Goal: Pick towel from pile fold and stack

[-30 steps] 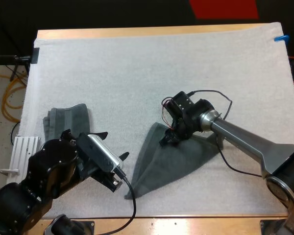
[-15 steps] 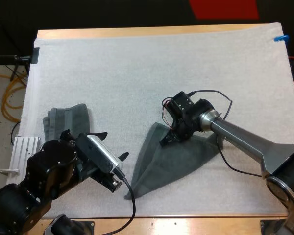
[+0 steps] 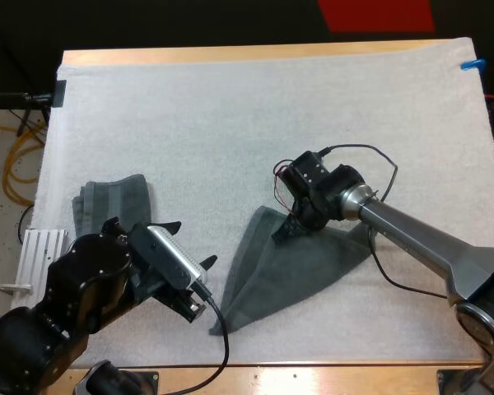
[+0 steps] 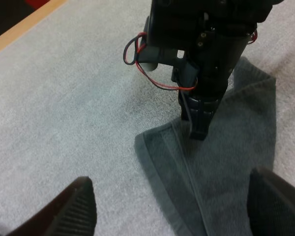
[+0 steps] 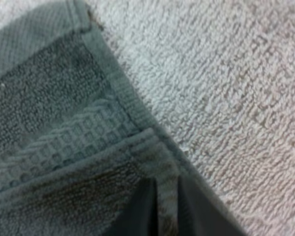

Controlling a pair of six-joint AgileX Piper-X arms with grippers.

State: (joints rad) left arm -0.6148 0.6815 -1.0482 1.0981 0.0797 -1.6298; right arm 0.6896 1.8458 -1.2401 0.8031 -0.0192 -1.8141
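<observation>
Cloth should handle as soft, light and limp; the best hold is a hemmed corner. Count: two towels. Spread towel (image 3: 288, 267) lies on mat (image 3: 230, 123); folded towel (image 3: 111, 202) lies well left of it. Right gripper (image 3: 286, 232) pinches its far corner. Left gripper (image 3: 189, 244), between both, gapes wide, holding nothing.

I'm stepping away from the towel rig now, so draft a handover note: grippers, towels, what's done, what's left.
Left gripper: open, empty, near the spread towel and its left edge.
Right gripper: shut on that towel's far corner, down at the mat.
Folded towel lies at the mat's left side.
Done: one towel looks folded. Left: finish folding the spread towel, now a rough triangle, and stack it on the folded one.
</observation>
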